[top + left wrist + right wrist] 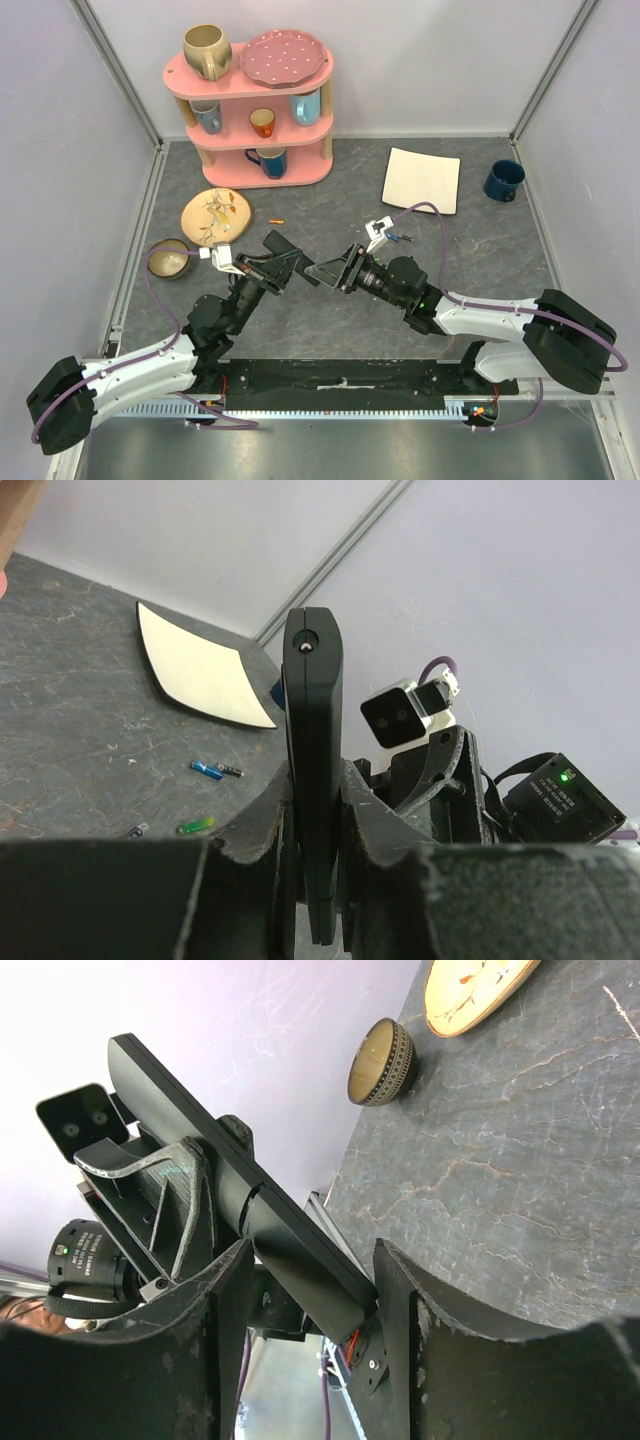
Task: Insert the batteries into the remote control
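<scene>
My left gripper (272, 266) (313, 820) is shut on the slim black remote control (292, 258) (313, 700) and holds it in the air, edge-on and upright in the left wrist view. My right gripper (335, 272) (310, 1252) faces it with its jaws spread, one on each side of the remote's (200, 1130) lower end. It is close against that end, and I cannot tell if it presses on it. The batteries lie on the table: a blue one (207, 770), a dark one (231, 771) and a green one (195, 826). They show as a small cluster (400, 238) in the top view. An orange battery (275, 220) lies apart by the plate.
A white square mat (422, 180) and a blue mug (503, 180) lie at the back right. A pink shelf (250, 100) with mugs and a plate stands at the back left. A yellow plate (215, 215) and a small bowl (168, 260) sit at the left.
</scene>
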`<state>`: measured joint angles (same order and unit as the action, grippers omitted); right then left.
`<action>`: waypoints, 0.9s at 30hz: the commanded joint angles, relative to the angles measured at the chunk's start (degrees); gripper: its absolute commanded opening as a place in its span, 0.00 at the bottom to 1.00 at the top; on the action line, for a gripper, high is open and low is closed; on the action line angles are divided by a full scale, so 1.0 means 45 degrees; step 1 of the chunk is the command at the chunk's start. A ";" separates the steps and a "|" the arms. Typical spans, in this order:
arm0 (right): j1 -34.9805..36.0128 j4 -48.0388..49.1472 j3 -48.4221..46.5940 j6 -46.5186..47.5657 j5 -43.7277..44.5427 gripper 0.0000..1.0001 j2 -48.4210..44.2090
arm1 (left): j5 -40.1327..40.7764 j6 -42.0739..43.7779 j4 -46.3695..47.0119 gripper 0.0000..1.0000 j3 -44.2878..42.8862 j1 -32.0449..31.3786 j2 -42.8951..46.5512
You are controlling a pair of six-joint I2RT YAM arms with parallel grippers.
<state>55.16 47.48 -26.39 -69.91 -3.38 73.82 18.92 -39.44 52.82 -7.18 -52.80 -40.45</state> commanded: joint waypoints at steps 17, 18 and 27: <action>-0.0089 -0.4647 -0.1575 0.2095 0.0008 0.94 -0.1989 | 0.0444 -0.0512 -0.0155 0.02 -0.0103 -0.0026 -0.0230; -0.0089 -0.5214 -0.1808 0.2388 0.0028 0.95 -0.2377 | 0.0503 -0.0532 -0.0194 0.02 -0.0123 -0.0045 -0.0231; -0.0069 -1.3124 -0.3837 0.7368 0.1920 0.96 -0.4588 | -0.0489 -0.1876 -0.1677 0.02 -0.0786 0.0169 -0.0601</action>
<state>54.89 6.94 -37.08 -49.36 -0.47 55.66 19.05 -42.74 47.09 -7.46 -52.77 -41.95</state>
